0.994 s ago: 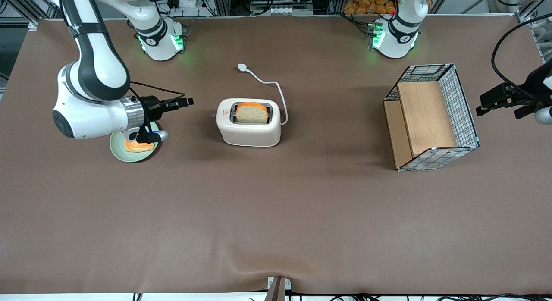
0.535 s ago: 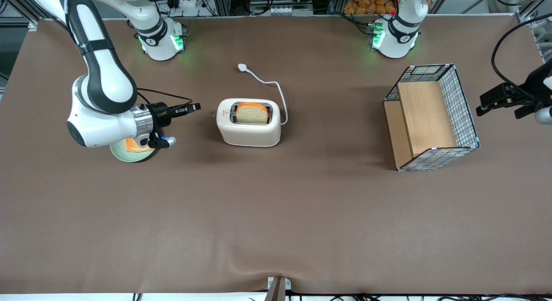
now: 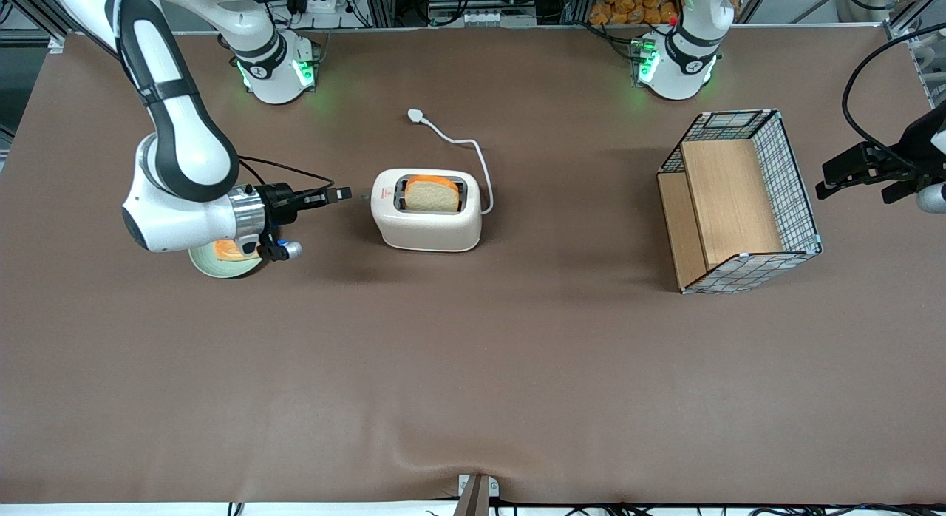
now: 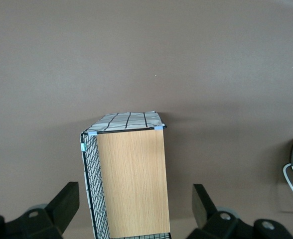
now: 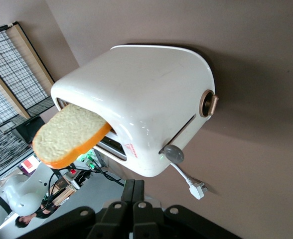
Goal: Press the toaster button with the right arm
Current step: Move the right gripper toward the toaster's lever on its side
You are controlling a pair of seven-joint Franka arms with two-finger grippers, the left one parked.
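Note:
The cream-white toaster (image 3: 426, 222) stands mid-table with a slice of bread (image 3: 430, 196) upright in its slot. Its pale-grey round button (image 3: 364, 197) sticks out from the narrow end that faces the working arm. The right arm's gripper (image 3: 344, 194) is level with that end, fingers pressed together and pointing at the button, a short gap away and holding nothing. In the right wrist view the toaster (image 5: 136, 99), the button (image 5: 174, 153) and the bread (image 5: 72, 134) show ahead of the shut gripper (image 5: 134, 188).
A green plate (image 3: 219, 262) with a second bread slice lies under the right arm's wrist. The toaster's white cord and plug (image 3: 416, 116) trail farther from the camera. A wire basket with wooden panels (image 3: 739, 198) stands toward the parked arm's end.
The right arm's gripper has moved sideways toward the toaster's button end and slightly nearer the camera. The toaster, bread and plate have not moved.

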